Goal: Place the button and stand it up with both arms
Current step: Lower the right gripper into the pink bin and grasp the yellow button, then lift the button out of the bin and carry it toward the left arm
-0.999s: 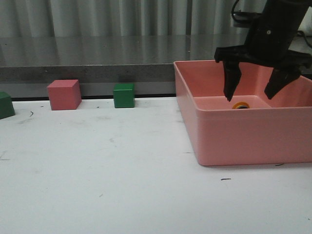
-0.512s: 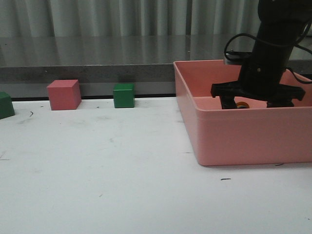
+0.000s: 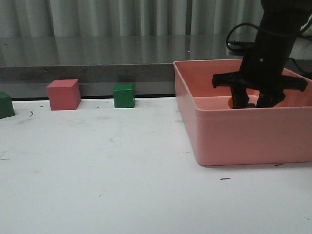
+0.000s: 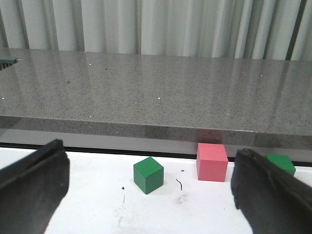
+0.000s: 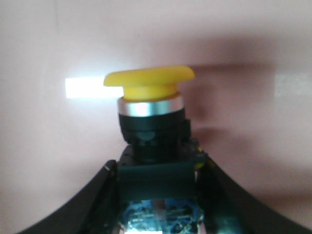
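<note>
Starting at the far left, a green cube point(image 3: 6, 105), a pink cube point(image 3: 64, 94) and a second green cube point(image 3: 124, 95) line the table's point(image 3: 97, 165) back edge, well apart from the work. My left gripper point(image 4: 146, 192) points nearly level toward them from a distance, spread wide, holding nothing. Further right, inside the pink bin point(image 3: 234, 136), my right gripper point(image 5: 158, 195) is clamped on the button point(image 5: 152, 122), pads on its black blocky body, yellow cap free. I judge the button light, rigid and top-heavy, its silvery collar slippery, so the square body is the surest hold. The bin's tall walls stand in the way of carrying it out.
</note>
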Available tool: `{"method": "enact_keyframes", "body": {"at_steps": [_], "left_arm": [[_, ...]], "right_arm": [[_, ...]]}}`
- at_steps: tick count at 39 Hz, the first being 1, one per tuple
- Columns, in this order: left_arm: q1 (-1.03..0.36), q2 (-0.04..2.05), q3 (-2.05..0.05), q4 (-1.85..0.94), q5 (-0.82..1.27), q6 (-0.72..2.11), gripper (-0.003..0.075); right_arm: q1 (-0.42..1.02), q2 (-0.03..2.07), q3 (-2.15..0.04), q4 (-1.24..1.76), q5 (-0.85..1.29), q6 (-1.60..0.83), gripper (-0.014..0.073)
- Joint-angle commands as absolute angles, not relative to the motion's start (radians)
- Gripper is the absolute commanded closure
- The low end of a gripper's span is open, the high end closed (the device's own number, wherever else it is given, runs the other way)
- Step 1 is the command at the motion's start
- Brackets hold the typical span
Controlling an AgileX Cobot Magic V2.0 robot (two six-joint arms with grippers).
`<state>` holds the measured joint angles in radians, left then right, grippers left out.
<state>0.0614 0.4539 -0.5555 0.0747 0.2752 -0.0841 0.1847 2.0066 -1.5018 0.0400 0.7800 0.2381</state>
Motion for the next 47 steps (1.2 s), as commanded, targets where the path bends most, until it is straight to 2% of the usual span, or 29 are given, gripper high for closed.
{"method": "enact_keyframes", "body": {"at_steps": [1,20,34,40,47], "left_arm": [[0.056,0.465,-0.595,0.075,0.193,-0.091,0.0083],[0.056,0.465,-0.595,0.075,0.193,-0.091,0.0083],[0.056,0.465,-0.595,0.075,0.193,-0.091,0.0083],[0.056,0.465,-0.595,0.075,0.193,-0.091,0.0083],[0.056,0.465,-0.595,0.075,0.193,-0.091,0.0083]], "right_arm": [[0.18,1.875,-1.534,0.032,0.763,0.242,0.0281],[0.266,1.681,-1.534,0.046,0.903,0.245,0.0281],[0.569,1.693,-1.547,0.077,0.861,0.269,0.0284],[0.706,1.784,-1.659,0.077,0.899,0.285,0.0284],[0.798,1.953,-1.87,0.077,0.963,0.336,0.0284]]}}
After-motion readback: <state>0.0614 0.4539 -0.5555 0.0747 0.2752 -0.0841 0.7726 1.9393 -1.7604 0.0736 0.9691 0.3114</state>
